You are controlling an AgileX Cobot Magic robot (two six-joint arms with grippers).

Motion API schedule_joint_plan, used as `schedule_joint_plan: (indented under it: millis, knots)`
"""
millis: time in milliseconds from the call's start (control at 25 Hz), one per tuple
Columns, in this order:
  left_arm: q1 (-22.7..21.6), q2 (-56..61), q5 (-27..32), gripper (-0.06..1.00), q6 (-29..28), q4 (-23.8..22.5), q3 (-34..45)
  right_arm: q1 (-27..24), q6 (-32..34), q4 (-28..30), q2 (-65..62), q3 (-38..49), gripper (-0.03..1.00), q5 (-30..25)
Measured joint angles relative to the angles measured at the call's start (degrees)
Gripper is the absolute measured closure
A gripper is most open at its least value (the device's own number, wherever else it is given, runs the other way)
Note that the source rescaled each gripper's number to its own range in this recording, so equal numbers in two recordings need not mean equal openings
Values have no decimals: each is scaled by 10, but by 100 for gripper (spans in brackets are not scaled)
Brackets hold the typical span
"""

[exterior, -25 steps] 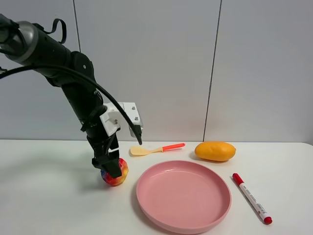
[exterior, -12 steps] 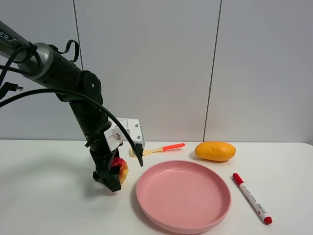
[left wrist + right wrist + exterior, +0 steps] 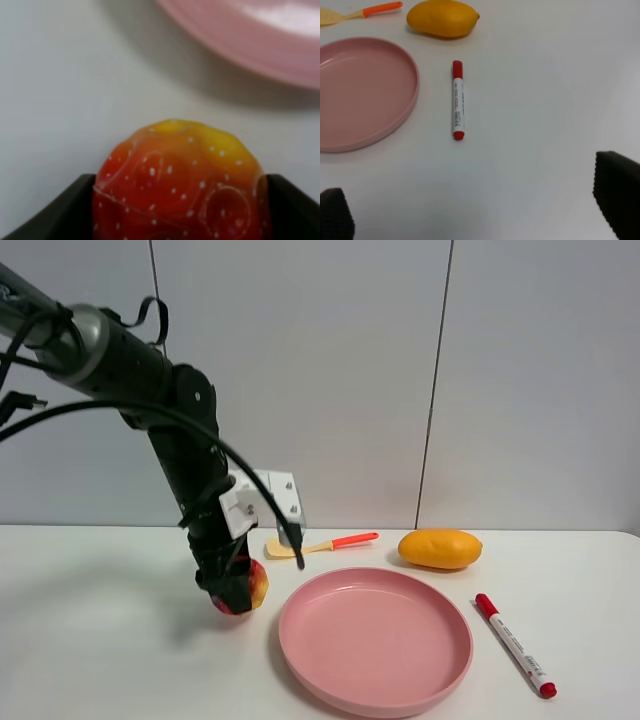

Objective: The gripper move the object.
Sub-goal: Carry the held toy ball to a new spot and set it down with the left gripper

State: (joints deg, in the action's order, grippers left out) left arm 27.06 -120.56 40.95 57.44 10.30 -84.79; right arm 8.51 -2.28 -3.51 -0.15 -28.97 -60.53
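Note:
The object, a red, yellow and blue speckled ball (image 3: 250, 587), sits between the jaws of my left gripper (image 3: 234, 588), just left of the pink plate (image 3: 375, 640). It is at or barely above the table; I cannot tell which. In the left wrist view the ball (image 3: 180, 185) fills the gap between the black fingers (image 3: 55, 212), with the plate's rim (image 3: 260, 45) beyond it. My right gripper (image 3: 477, 212) is open and empty over bare table, away from the ball.
An orange-yellow mango (image 3: 440, 548) lies behind the plate on the right. A small spatula with an orange handle (image 3: 318, 544) lies behind the plate. A red marker (image 3: 514, 644) lies right of the plate. It also shows in the right wrist view (image 3: 458, 99).
My left gripper dropped around the ball, shut on it, and has shifted slightly right and up with it. The other objects have not moved.

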Motion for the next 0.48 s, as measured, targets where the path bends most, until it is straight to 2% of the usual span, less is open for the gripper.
schedule_joint_plan:
  millis: [120, 240, 360, 480]
  knots:
    - [6, 36, 42, 91, -84, -6, -56, 0, 0, 0, 0, 0, -3, 0]
    - [22, 63, 99, 91, -160, -34, -125, 0, 0, 0, 0, 0, -3, 0]
    - [45, 68, 158, 91, -202, -39, -204, 0, 0, 0, 0, 0, -3, 0]
    - [69, 63, 194, 91, -219, -40, -272, 0, 0, 0, 0, 0, -3, 0]
